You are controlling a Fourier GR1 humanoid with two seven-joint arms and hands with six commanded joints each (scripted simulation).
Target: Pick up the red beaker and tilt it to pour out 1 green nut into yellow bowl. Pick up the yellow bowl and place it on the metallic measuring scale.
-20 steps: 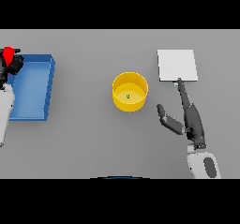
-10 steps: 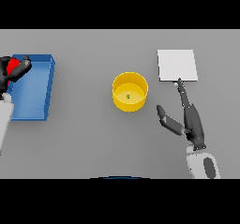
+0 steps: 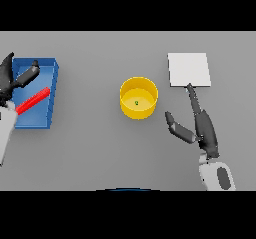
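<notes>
Red beaker [image 3: 33, 100] dropped flat in one blue tray [image 3: 54, 83] — left hand [image 3: 11, 80] fingers spread, one nut [image 3: 136, 103] in yellow bowl [image 3: 126, 94]

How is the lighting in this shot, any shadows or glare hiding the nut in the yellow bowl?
Head view: lighting is flat and even, no glare; the grey table shows almost no cast shadows. The yellow bowl is only slightly shaded along its inner wall, and the green nut reads as a small dark speck. The metallic scale looks plain pale grey, without reflections.
</notes>
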